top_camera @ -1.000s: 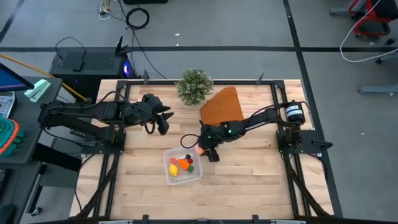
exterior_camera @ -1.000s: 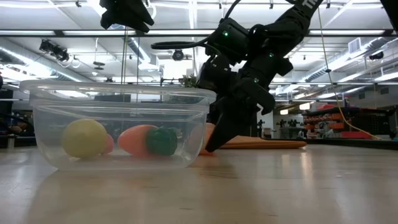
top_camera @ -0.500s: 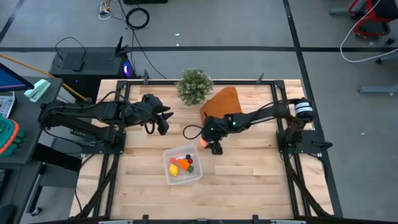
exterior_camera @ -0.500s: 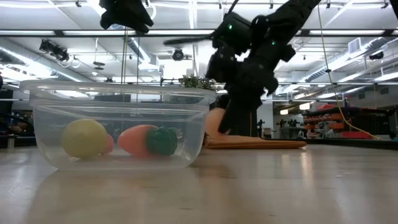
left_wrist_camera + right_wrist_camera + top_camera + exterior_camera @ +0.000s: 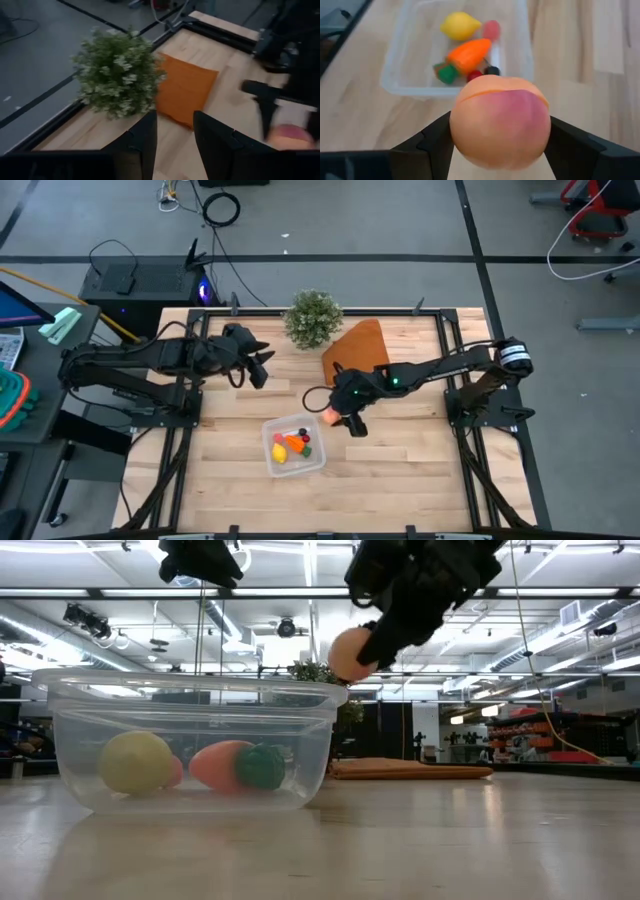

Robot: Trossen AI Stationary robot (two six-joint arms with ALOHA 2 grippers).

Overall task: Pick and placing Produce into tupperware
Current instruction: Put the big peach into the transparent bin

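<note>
Your right gripper (image 5: 337, 418) clamps the peach-pink ball (image 5: 350, 653), lifted above the rim of the tupperware (image 5: 271, 463), just beside its far right corner. Lemon (image 5: 460, 25), carrot (image 5: 468, 54) and small bits lie inside. Bare wooden table (image 5: 400, 470) on the tupperware's other sides. Your left gripper (image 5: 175, 132), fingers parted, hangs near the plant (image 5: 313, 318) and orange wedge (image 5: 357, 350). Concrete floor beyond.

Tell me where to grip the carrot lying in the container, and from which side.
Grip the carrot across its thick orange body, coming straight down through the tupperware's open top. It lies flat among the lemon and small bits, and the walls likely block any sideways approach.
</note>
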